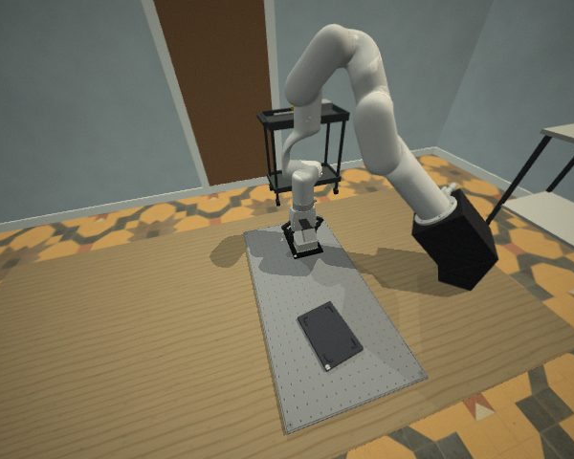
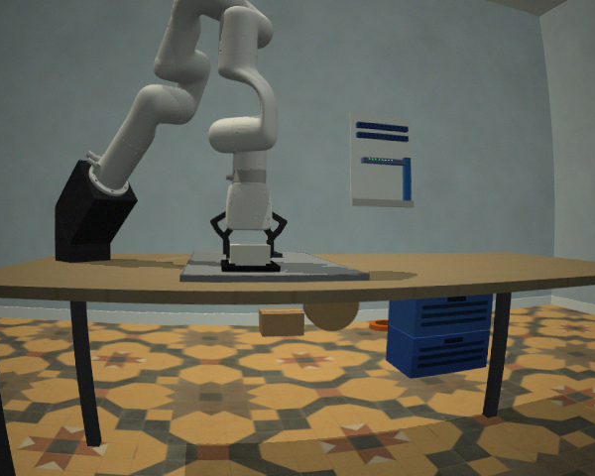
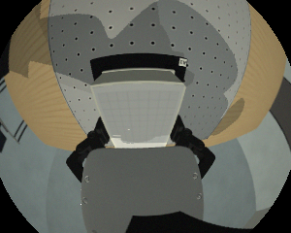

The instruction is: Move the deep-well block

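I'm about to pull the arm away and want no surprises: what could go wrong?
1. The open gripper straddles the white block, fingers close along its sides; a lift that is not straight up could drag or tilt it.
2. The block hides most of the black nest, so whether it sits fully down cannot be confirmed.
3. The wells are unreadable, so its match to the nest's corner mark is unverified.

One arm with one claw; one deep-well block; two plate nests, one under the block, one bare; one perforated plate; one surface; one cart; two blue crates; one cardboard box.
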Robot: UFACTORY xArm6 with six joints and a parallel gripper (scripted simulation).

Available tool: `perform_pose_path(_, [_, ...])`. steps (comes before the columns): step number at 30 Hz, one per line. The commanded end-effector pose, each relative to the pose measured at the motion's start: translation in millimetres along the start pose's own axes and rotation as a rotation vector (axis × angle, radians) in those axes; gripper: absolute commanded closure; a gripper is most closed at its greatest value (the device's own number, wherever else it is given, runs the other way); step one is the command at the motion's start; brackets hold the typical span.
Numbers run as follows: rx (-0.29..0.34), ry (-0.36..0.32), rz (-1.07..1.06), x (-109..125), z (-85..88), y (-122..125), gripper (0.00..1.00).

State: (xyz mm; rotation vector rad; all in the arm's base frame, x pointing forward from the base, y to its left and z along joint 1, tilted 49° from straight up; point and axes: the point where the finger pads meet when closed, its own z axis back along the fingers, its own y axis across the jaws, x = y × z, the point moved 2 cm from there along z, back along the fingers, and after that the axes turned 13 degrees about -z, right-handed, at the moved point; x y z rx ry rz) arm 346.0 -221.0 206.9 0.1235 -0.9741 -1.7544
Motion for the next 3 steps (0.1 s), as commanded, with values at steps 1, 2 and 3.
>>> perform_pose_path(1, [0.002,0.0,0.0,0.2,9.9,0.9,0.0])
perform_pose_path(2, [0.002,0.0,0.0,0.2,12.6,0.9,0.0])
perform_pose_path(3, [0.002,0.0,0.0,0.2,12.6,0.9,0.0])
